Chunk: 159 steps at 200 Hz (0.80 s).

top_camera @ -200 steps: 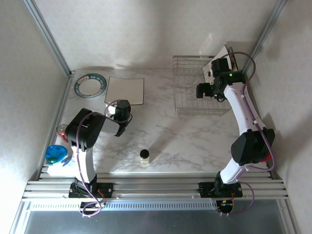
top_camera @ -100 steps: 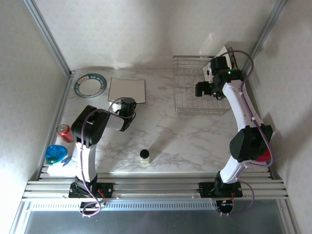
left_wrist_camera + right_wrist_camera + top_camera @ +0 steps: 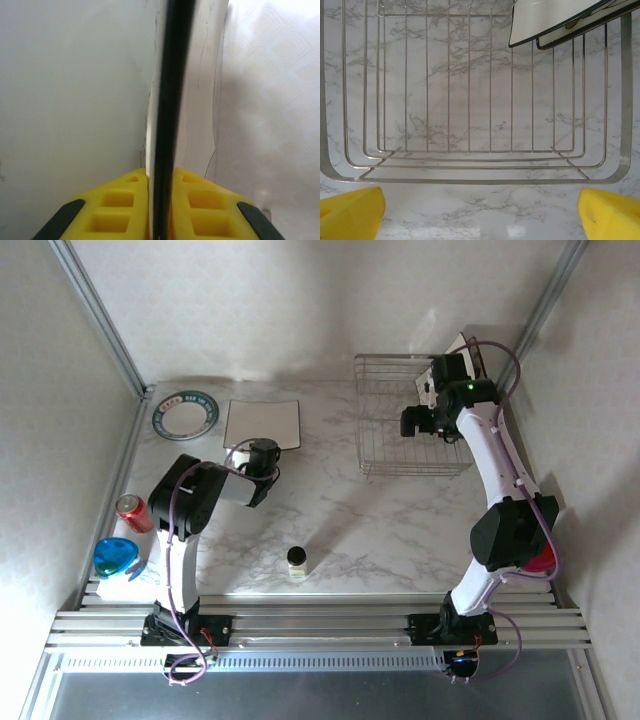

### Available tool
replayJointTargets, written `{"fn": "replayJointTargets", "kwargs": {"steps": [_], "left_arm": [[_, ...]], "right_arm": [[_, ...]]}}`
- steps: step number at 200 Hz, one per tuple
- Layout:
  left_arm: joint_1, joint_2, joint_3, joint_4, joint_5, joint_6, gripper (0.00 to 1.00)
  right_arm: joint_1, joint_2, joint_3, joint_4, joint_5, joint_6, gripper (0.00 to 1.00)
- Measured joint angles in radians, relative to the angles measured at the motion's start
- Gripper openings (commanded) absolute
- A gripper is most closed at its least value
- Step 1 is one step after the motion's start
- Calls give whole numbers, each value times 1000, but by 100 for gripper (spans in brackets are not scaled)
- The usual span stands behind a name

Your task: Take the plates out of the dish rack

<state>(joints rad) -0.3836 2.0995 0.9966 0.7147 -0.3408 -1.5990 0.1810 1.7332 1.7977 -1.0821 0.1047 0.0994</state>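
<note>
The white marbled desk (image 3: 340,520)
Far left, a round teal-rimmed plate (image 3: 185,414) and square cream plate (image 3: 262,424); far right, a silver wire dish rack (image 3: 400,435); near, a small dark-capped bottle (image 3: 297,560).

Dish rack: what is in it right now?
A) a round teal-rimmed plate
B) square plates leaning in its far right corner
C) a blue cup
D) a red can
B: the right wrist view shows two dark-edged square plates leaning inside the far right corner of the rack.
</note>
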Motion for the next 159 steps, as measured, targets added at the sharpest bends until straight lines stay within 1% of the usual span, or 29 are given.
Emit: {"fn": "replayJointTargets", "kwargs": {"steps": [12, 34, 48, 75, 122, 159], "left_arm": [[3, 0, -2, 9, 13, -3, 24], [14, 0, -19, 40, 45, -26, 43], [22, 0, -31, 67, 60, -36, 51], [27, -11, -40, 98, 75, -39, 69], [42, -50, -51, 102, 106, -22, 99], [52, -97, -70, 43, 125, 1, 100]], "right_arm": [[0, -2, -8, -1, 0, 0, 99], [0, -2, -14, 0, 0, 0, 99], [0, -2, -14, 0, 0, 0, 99], [0, -2, -14, 0, 0, 0, 99], [0, -2, -14, 0, -2, 0, 99], [0, -4, -19, 1, -3, 0, 99]]}}
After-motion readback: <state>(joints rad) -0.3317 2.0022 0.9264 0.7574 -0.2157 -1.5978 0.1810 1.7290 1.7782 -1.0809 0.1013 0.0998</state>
